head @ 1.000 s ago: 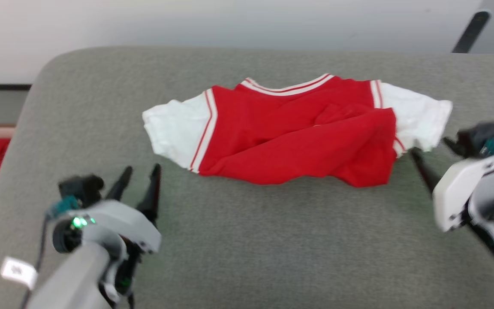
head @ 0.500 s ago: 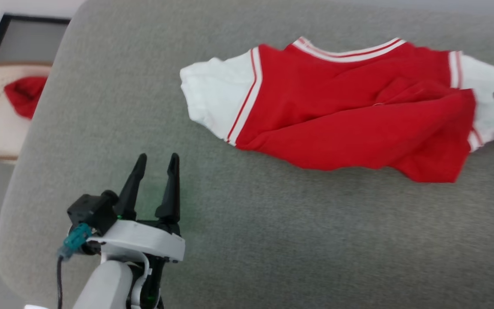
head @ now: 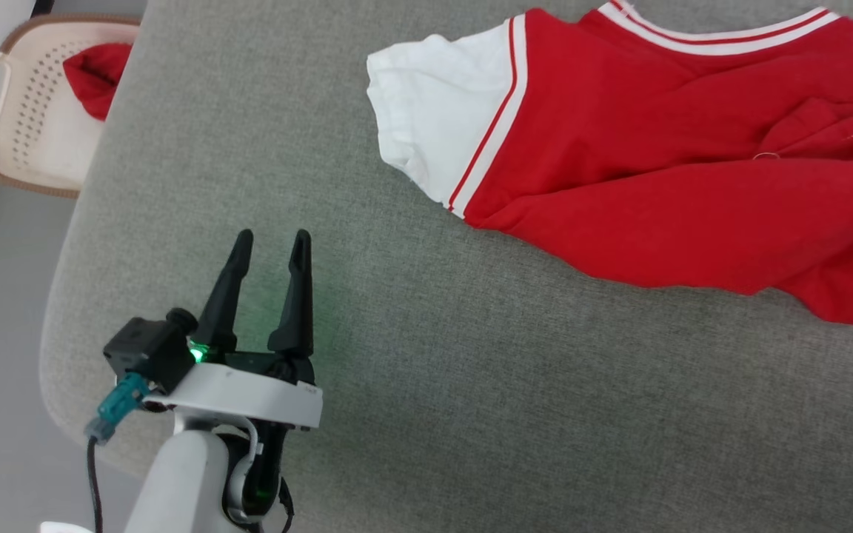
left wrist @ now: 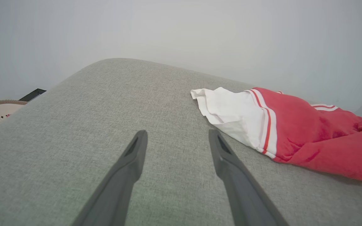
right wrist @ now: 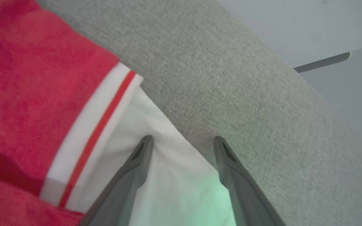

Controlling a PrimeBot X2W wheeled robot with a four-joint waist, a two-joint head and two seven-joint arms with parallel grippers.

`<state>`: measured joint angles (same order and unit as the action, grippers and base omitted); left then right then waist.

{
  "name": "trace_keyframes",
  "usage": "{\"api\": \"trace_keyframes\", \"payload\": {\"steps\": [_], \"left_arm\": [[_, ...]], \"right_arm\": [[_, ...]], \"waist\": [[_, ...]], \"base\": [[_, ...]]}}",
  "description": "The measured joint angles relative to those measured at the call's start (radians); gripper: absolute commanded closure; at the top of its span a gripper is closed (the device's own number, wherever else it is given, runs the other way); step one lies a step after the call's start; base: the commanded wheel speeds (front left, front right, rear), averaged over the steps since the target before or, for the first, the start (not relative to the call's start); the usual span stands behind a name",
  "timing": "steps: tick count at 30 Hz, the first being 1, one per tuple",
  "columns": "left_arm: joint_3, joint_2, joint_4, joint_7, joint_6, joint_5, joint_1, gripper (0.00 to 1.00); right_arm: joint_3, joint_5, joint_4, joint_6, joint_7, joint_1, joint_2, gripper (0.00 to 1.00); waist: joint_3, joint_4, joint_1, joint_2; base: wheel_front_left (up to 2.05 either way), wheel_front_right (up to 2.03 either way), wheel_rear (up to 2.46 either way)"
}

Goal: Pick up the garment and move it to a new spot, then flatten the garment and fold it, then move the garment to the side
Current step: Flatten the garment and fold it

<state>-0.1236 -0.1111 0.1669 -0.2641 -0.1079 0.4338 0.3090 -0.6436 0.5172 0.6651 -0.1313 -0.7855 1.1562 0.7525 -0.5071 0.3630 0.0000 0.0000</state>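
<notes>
Hovers with left pincer (head: 272, 237) open, empty, over bare cushion (head: 471, 385), shirt (head: 656, 141) ahead-right of it; straddles white shirt edge with open right pincer (right wrist: 183, 138), seemingly for pinching.

Grey fabric surface (head: 471, 407); red-white garment (head: 656, 185) lying rumpled on it.

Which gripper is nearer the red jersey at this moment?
Right. The right gripper hangs open over the white end of the jersey; the left gripper is open above the grey surface, apart from it.
</notes>
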Motion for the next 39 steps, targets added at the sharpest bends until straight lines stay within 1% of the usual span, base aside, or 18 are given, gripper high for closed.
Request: {"api": "trace_keyframes", "payload": {"steps": [3,4,5,6,7,9,11,15,17,20,22,23,26,27,29,31,36,39], "left_arm": [[0.010,0.005,-0.011,0.000,-0.008,-0.002,0.005,0.00],[0.010,0.004,-0.013,0.000,-0.012,-0.004,0.008,0.00],[0.007,0.001,-0.014,0.000,-0.016,-0.006,0.012,0.00],[0.002,-0.006,-0.016,0.000,-0.016,-0.009,0.017,0.00],[-0.003,-0.016,-0.018,0.000,-0.017,-0.014,0.025,0.00],[-0.016,-0.052,-0.018,0.000,-0.018,-0.019,0.057,0.00],[-0.036,-0.101,-0.019,0.002,-0.020,-0.024,0.105,0.00],[-0.135,-0.235,-0.036,0.051,-0.020,-0.004,0.238,0.00],[-0.189,-0.298,-0.037,0.089,-0.021,0.041,0.318,0.00],[-0.293,-0.381,-0.012,0.160,-0.022,0.135,0.457,0.00],[-0.360,-0.416,0.028,0.210,-0.023,0.221,0.556,0.00],[-0.412,-0.435,0.046,0.242,-0.023,0.268,0.605,0.00],[-0.561,-0.457,0.107,0.338,-0.023,0.400,0.739,0.00],[-0.610,-0.469,0.126,0.366,-0.023,0.424,0.785,0.00],[-0.689,-0.491,0.179,0.401,-0.024,0.466,0.874,0.00],[-0.752,-0.498,0.226,0.438,-0.024,0.542,0.943,0.00],[-0.950,-0.511,0.304,0.548,-0.024,0.634,1.075,0.00],[-0.999,-0.494,0.347,0.588,-0.024,0.746,1.119,0.00]], "right_arm": [[-0.012,0.010,0.017,0.001,-0.009,0.026,-0.004,0.00],[-0.015,0.012,0.021,0.001,-0.009,0.030,-0.006,0.04],[-0.020,0.022,0.024,0.003,-0.016,0.034,-0.010,0.51],[-0.030,0.033,0.026,0.006,-0.017,0.039,-0.011,0.77],[-0.035,0.040,0.026,0.006,-0.018,0.042,-0.013,1.00],[-0.046,0.060,0.024,0.006,-0.022,0.045,-0.023,1.00],[-0.058,0.072,0.023,0.004,-0.025,0.049,-0.038,1.00],[-0.076,0.073,0.028,0.004,-0.019,0.073,-0.063,1.00],[-0.083,0.073,0.035,0.004,-0.017,0.089,-0.074,1.00],[-0.098,0.073,0.041,0.003,-0.013,0.118,-0.090,1.00],[-0.104,0.073,0.047,0.002,-0.011,0.135,-0.099,1.00],[-0.108,0.073,0.050,0.002,-0.010,0.145,-0.102,1.00],[-0.115,0.088,0.054,0.000,-0.005,0.168,-0.108,1.00],[-0.117,0.093,0.056,-0.001,-0.002,0.174,-0.110,1.00],[-0.128,0.097,0.058,-0.001,-0.003,0.192,-0.115,1.00],[-0.136,0.097,0.062,0.000,-0.002,0.208,-0.127,1.00],[-0.153,0.098,0.072,0.000,0.011,0.254,-0.152,1.00],[-0.162,0.103,0.080,0.000,0.021,0.271,-0.160,1.00]], "waist": [[-0.016,0.007,0.0000,0.0000],[-0.019,0.007,0.0000,0.0000],[-0.020,0.005,0.0000,0.0000],[-0.021,0.002,0.0000,0.0000],[-0.021,-0.002,0.0000,0.0000],[-0.022,-0.009,0.0000,0.0000],[-0.024,-0.018,0.0000,0.0000],[-0.032,-0.041,0.0001,0.0000],[-0.040,-0.052,0.0001,0.0000],[-0.054,-0.066,0.0000,0.0000],[-0.066,-0.074,0.0001,0.0000],[-0.071,-0.078,0.0001,0.0000],[-0.088,-0.085,0.0001,0.0000],[-0.093,-0.087,0.0001,0.0000],[-0.104,-0.092,0.0001,0.0000],[-0.114,-0.100,0.0001,0.0000],[-0.145,-0.123,0.0001,0.0000],[-0.158,-0.134,0.0001,0.0000]], "base": [[0.00,0.00,0.00],[0.00,0.00,0.00],[0.00,0.00,0.00],[0.00,0.00,0.00],[0.00,0.00,0.00],[0.00,0.00,0.00],[0.00,0.00,0.00],[0.00,0.00,0.00],[0.00,0.00,0.00],[0.00,0.00,0.00],[0.00,0.00,0.00],[0.00,0.00,0.00],[0.00,0.00,0.00],[0.00,0.00,0.00],[0.00,0.00,0.00],[0.00,0.00,0.00],[0.00,0.00,0.00],[0.00,0.00,0.00]]}}
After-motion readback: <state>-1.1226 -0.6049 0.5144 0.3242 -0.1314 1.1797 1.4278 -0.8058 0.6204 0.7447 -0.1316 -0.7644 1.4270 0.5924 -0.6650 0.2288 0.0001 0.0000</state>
